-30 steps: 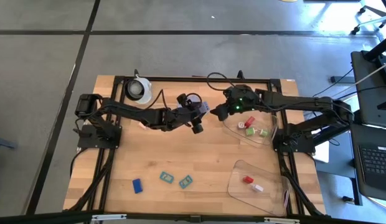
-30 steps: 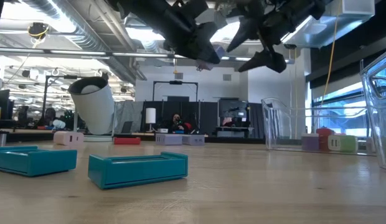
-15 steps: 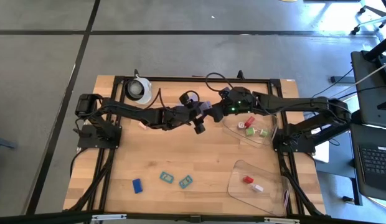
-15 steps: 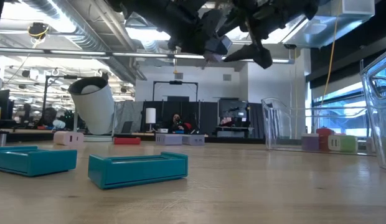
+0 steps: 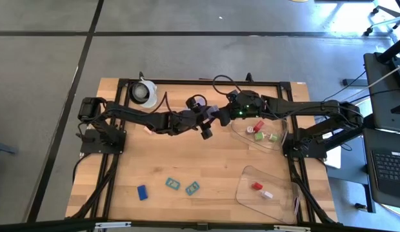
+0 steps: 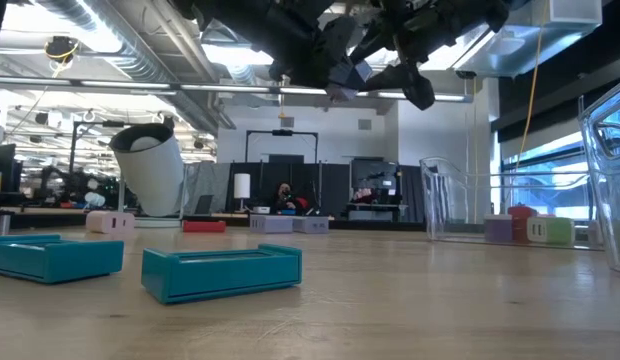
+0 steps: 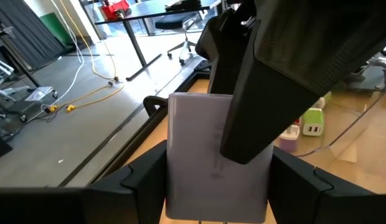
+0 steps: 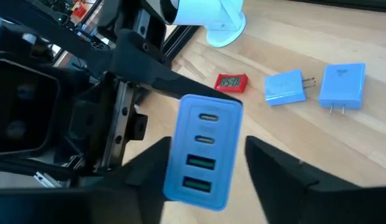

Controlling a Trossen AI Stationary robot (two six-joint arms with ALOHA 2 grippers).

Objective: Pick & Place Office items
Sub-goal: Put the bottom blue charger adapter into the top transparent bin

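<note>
Mid-air handoff: lavender charger block (image 7: pixel 215 162) clamped by left gripper (image 7: pixel 218 186), w/ right gripper (image 8: pixel 205 168) fingers spread around it. Needs right's firm closure before left's release.

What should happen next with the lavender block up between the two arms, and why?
Probably the right gripper should close on the block. The left gripper clamps it above the table, and the right fingers flank it with gaps showing, so this looks like a handover not yet taken.

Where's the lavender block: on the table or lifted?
Lifted: the left gripper holds the lavender block well above the table in the low view.
</note>
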